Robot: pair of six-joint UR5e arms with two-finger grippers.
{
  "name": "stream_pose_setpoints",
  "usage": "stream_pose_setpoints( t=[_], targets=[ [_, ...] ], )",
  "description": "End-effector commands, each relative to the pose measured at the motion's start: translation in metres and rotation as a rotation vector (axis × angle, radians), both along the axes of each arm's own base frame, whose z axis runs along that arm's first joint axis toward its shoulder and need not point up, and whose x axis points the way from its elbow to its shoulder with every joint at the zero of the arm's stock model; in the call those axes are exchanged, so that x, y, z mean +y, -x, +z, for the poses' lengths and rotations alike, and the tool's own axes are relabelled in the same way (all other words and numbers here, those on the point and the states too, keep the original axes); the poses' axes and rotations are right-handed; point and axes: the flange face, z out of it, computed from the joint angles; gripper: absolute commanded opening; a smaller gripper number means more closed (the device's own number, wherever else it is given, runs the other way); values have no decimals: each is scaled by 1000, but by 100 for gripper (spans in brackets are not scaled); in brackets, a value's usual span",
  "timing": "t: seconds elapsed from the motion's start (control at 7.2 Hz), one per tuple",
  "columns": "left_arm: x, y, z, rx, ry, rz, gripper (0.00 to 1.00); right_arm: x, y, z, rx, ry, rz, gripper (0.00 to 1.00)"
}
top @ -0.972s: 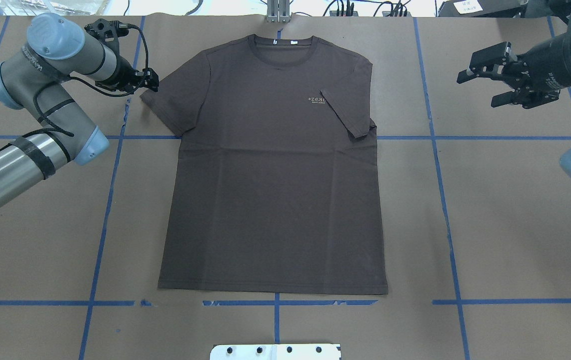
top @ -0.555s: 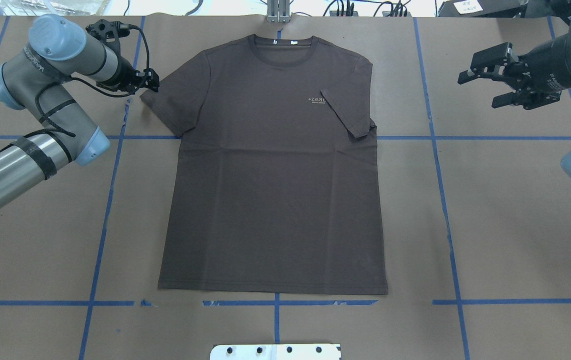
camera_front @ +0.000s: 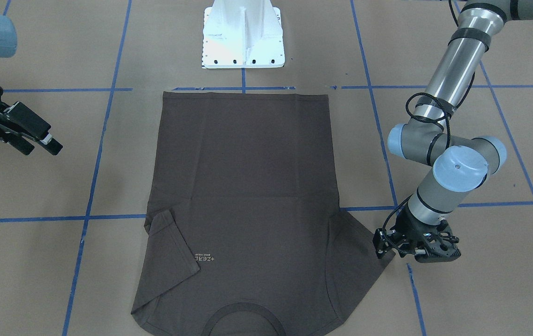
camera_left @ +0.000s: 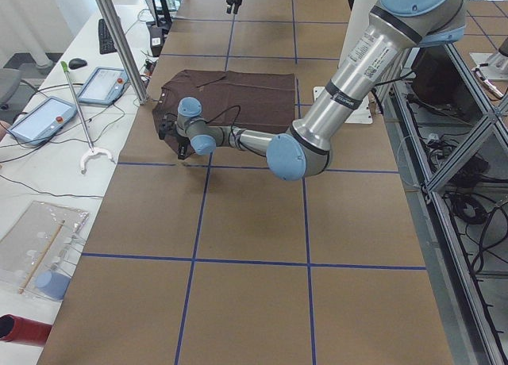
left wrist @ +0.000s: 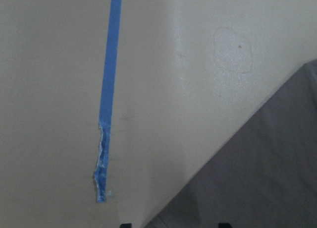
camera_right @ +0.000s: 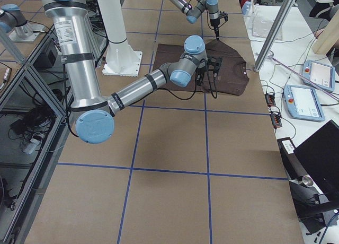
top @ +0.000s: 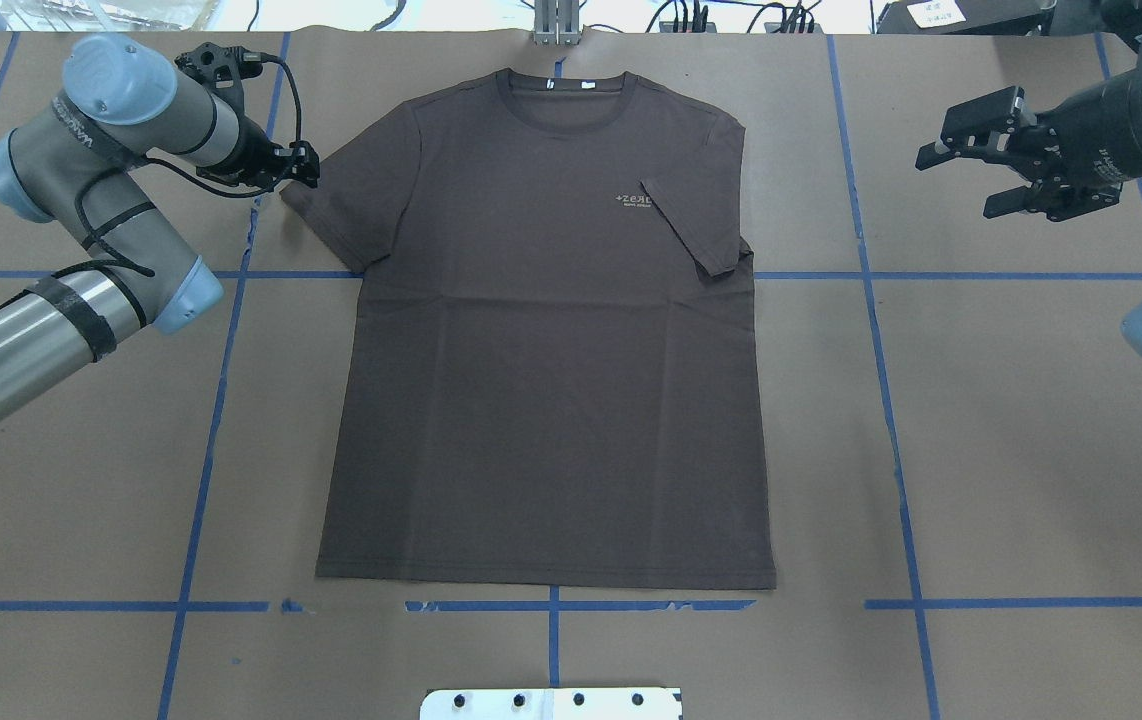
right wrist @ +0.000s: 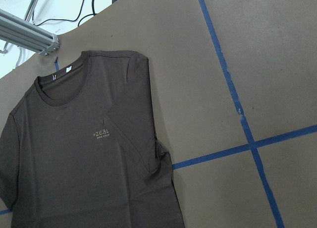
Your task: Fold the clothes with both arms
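Note:
The dark brown-grey T-shirt (top: 541,380) lies flat on the brown table, collar at the far edge, logo (top: 634,201) up. It also shows in the front view (camera_front: 243,177) and the right wrist view (right wrist: 89,173). One sleeve (top: 696,225) is folded inward onto the chest. The other sleeve (top: 326,215) lies spread out. My left gripper (top: 299,165) is low at that sleeve's tip, open, with the sleeve edge (left wrist: 257,178) just ahead of its fingertips. My right gripper (top: 956,182) is open and empty, raised well off the shirt's other side.
The white pedestal base (camera_front: 243,37) stands at the table's near edge behind the shirt's hem. Blue tape lines (top: 881,330) grid the table. A metal post (top: 556,25) and cables stand at the far edge. A side bench with tablets (camera_left: 48,115) runs beyond it.
My left gripper has closed slightly at the spread sleeve's tip. My right gripper and the shirt have hardly moved.

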Motion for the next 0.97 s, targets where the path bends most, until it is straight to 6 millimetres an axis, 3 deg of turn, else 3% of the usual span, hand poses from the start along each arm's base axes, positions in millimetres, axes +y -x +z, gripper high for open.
stream_pose_setpoints(
  t=[0.0, 0.14, 0.42, 0.56, 0.83],
  targets=[
    [2, -6, 3, -8, 2, 3, 60, 0, 0, 0, 0, 1, 0, 100],
    [2, -6, 4, -5, 11, -4, 50, 0, 0, 0, -1, 2, 1, 100],
    [3, -8, 4, -7, 12, -3, 10, 0, 0, 2, 1, 5, 1, 100],
    [5, -11, 4, -9, 12, 2, 0, 0, 0, 2, 1, 5, 2, 100],
    [1, -16, -14, 7, -2, 5, 0, 1, 0, 0, -1, 2, 1, 100]
  ],
)
